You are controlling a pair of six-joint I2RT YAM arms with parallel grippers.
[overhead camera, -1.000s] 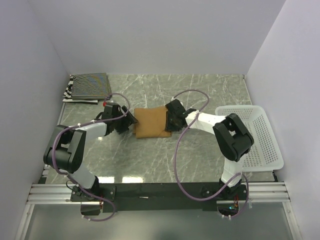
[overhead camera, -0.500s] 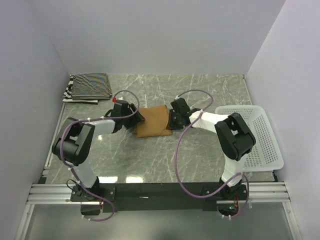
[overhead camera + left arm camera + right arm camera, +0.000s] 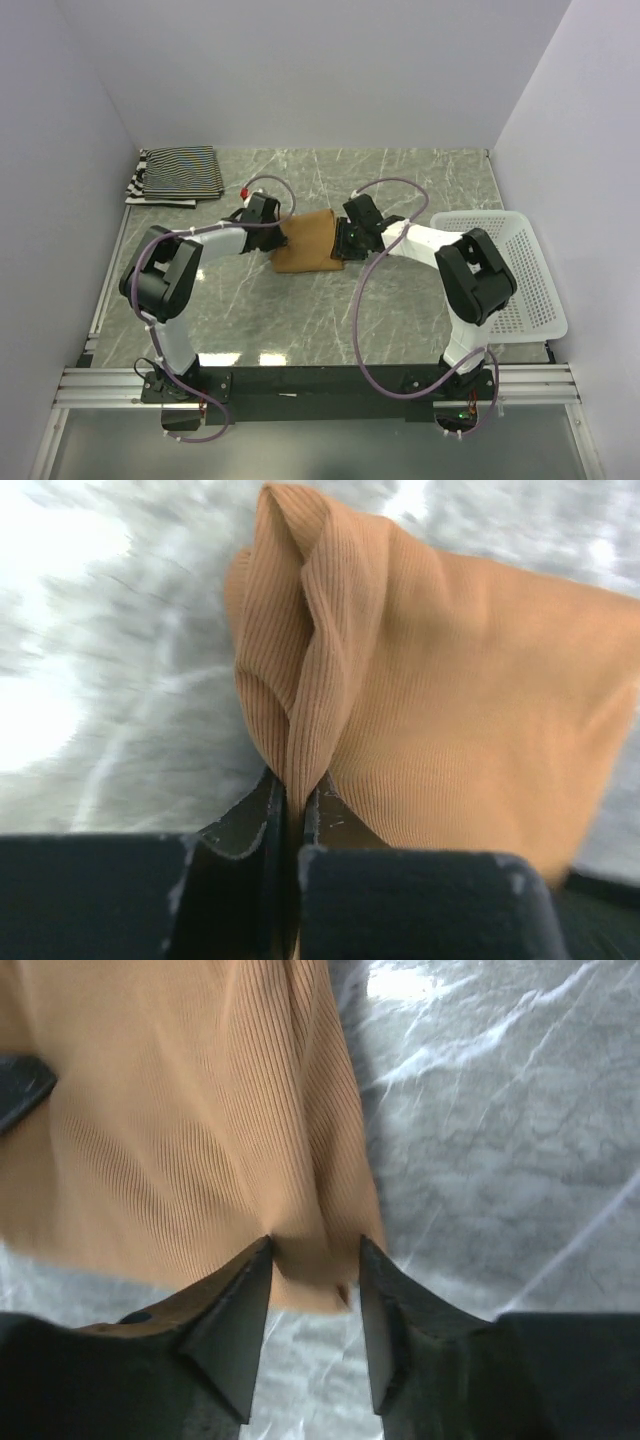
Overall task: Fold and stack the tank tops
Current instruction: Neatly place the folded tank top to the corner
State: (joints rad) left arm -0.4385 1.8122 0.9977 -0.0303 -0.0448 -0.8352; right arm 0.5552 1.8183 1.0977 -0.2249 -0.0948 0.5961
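Tan tank top in left claw

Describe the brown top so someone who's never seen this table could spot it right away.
On the grey marble table, look at the middle, between the left gripper and the right gripper. The folded tan top lies there. It is the only plain brown cloth; the other tops, in the far left corner, are black-and-white striped.
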